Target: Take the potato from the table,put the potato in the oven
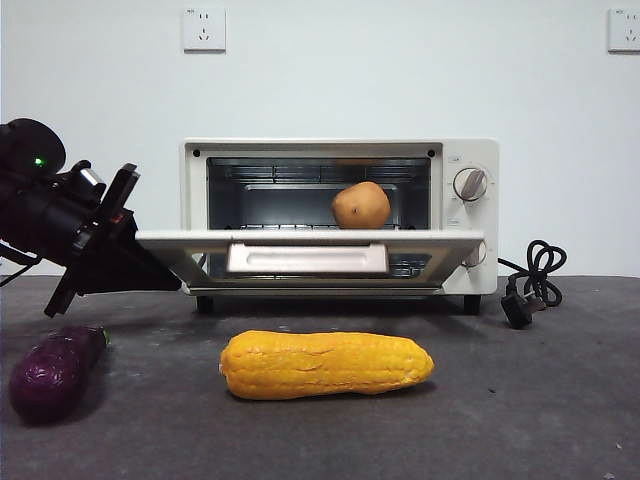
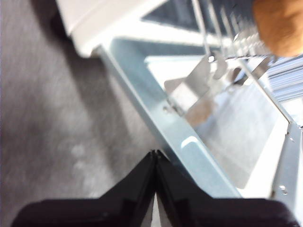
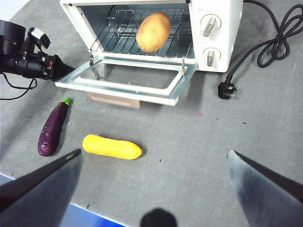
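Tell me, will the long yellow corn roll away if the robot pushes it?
Probably, if pushed from the side: the long yellow corn cob is rounded and lies flat on the dark grey table. Pushed from its tapered end, it would likelier slide. It looks stiff, and its bumpy kernels should give fingers some grip.

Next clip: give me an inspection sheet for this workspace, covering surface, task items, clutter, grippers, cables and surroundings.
Surface: dark grey table, speckled.
Task items: potato on the wire rack inside the oven; oven door open, tilted partly up.
Clutter: corn cob in front of the oven; purple eggplant beside it.
Grippers: left gripper jaws shut, at the corner of the open door; right gripper jaws open, high above the table, holding nothing.
Cables: black oven cord with plug lying unplugged beside the oven.
Surroundings: white wall, two wall sockets.
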Robot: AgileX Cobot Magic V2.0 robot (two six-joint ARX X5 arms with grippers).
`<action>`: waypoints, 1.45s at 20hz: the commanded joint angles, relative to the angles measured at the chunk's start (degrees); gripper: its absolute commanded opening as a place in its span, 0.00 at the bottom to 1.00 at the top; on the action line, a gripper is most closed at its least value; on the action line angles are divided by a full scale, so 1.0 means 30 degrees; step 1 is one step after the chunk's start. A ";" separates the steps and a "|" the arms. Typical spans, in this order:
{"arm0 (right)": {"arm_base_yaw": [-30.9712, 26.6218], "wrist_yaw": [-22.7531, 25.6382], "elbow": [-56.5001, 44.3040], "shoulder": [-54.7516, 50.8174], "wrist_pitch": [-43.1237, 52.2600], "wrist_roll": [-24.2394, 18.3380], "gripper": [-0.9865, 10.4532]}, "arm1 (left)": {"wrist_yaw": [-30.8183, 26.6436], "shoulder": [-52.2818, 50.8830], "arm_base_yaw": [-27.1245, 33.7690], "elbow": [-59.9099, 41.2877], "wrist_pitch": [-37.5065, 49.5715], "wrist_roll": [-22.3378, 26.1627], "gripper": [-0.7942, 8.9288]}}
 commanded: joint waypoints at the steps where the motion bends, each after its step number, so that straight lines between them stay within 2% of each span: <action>1: 0.0044 0.0051 -0.0007 -0.0044 0.0124 0.0124 0.53 | 0.0896 -0.0277 0.0058 0.0058 0.1290 -0.0976 0.07; 9: 0.0044 0.0095 -0.0007 -0.0044 0.0117 0.0131 0.53 | 0.0838 -0.0743 0.0153 0.0058 0.7286 -0.5610 0.07; 14: 0.0044 0.0087 -0.0007 -0.0044 0.0109 0.0124 0.53 | 0.0925 -0.0903 0.0160 0.0058 0.7730 -0.5814 0.07; 18: 0.0044 0.0080 -0.0007 -0.0044 0.0109 0.0117 0.53 | 0.1355 -0.2237 0.0117 0.0058 0.6703 -0.5566 0.07; 21: 0.0044 -0.0029 -0.0007 -0.0044 0.0109 0.0036 0.53 | 0.0998 -0.4422 0.0117 0.0058 0.5071 -0.4685 0.07; 23: 0.0044 -0.0036 -0.0007 -0.0036 0.0109 -0.0109 0.53 | 0.0240 -0.6455 0.0102 0.0058 0.2718 -0.3322 0.07; 26: 0.0044 -0.0044 -0.0007 0.0015 0.0117 -0.0634 0.53 | -0.1676 -0.9996 -0.0146 0.0058 -0.2222 -0.0284 0.07; 29: 0.0044 -0.0058 -0.0007 0.0219 0.0124 -0.1319 0.53 | -0.4408 -1.3741 -0.0656 0.0058 -0.7329 0.2310 0.07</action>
